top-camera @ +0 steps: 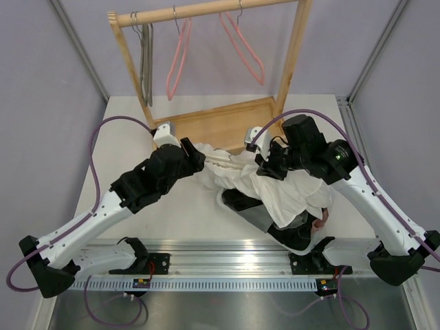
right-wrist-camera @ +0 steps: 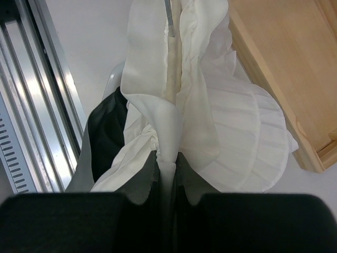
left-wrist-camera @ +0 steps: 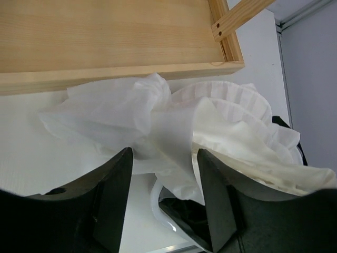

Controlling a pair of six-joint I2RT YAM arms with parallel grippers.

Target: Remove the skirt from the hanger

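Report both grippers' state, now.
Left gripper: open, with skirt fabric lying loose in the gap.
Right gripper: shut on the skirt.

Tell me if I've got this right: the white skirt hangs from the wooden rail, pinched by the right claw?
Not quite. The white skirt is not on the wooden rail; the top view shows it held up above the table in front. The right gripper does pinch it.

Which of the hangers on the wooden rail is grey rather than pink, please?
The leftmost hanger, beside the rack's left post; the other two hangers are pink.
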